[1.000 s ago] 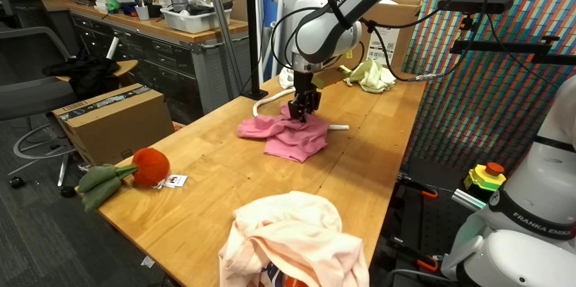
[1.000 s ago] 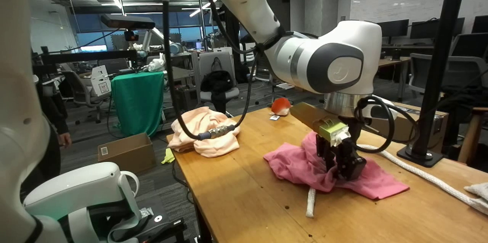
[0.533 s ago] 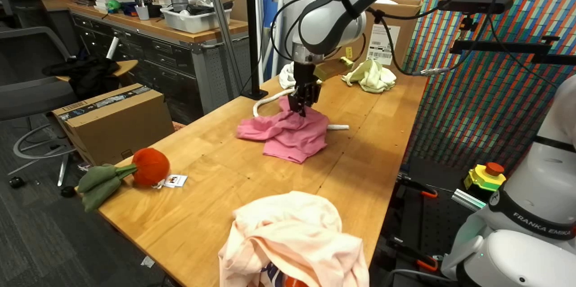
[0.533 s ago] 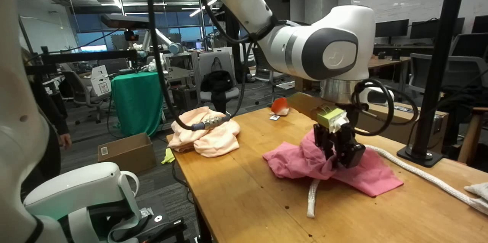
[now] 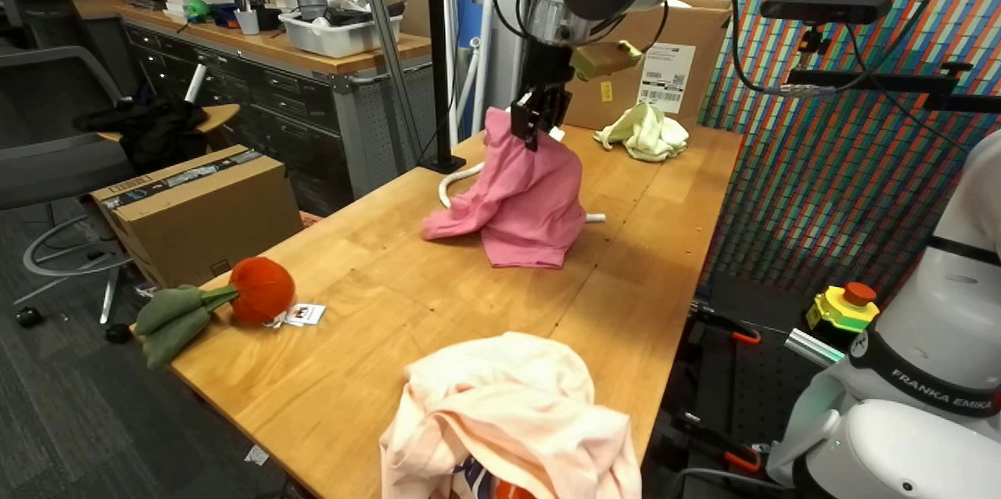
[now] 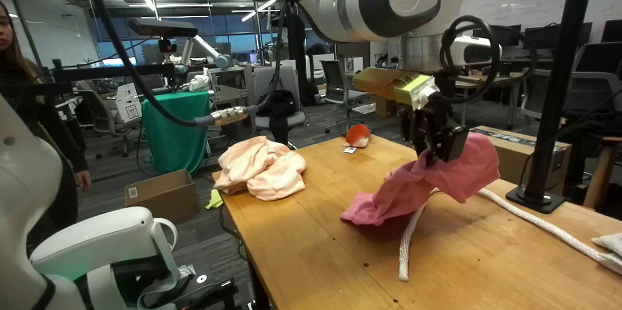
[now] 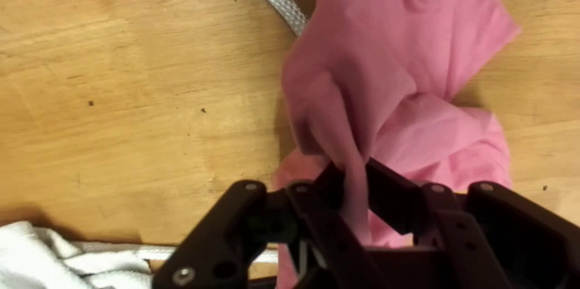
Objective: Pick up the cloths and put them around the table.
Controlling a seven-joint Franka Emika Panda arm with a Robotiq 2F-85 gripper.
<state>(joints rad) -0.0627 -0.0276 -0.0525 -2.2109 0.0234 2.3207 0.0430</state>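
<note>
Four cloths are counted: a pink cloth (image 6: 396,193), a peach cloth (image 5: 508,397) bunched at one end of the single table (image 5: 626,249), a pale yellow-green cloth (image 5: 645,135) at the opposite end before one cardboard box (image 5: 708,53), and a whitish cloth (image 7: 77,259) (cut off by the wrist view's edge) beside one white rope (image 6: 404,261). The pink cloth is held partly up above the table by the gripper (image 7: 355,175), whose jaws are nearly fully closed, a fold being pinched between them. Compared with a second ago, the pink cloth has been lifted, while the peach and yellow-green cloths have been left unmoved. The pink cloth's lowest edge is touching the table. The rope's middle is hidden by the pink cloth, one red toy (image 5: 262,290) is seen near a table corner, and one black post (image 6: 555,101) is stood near the rope.
</note>
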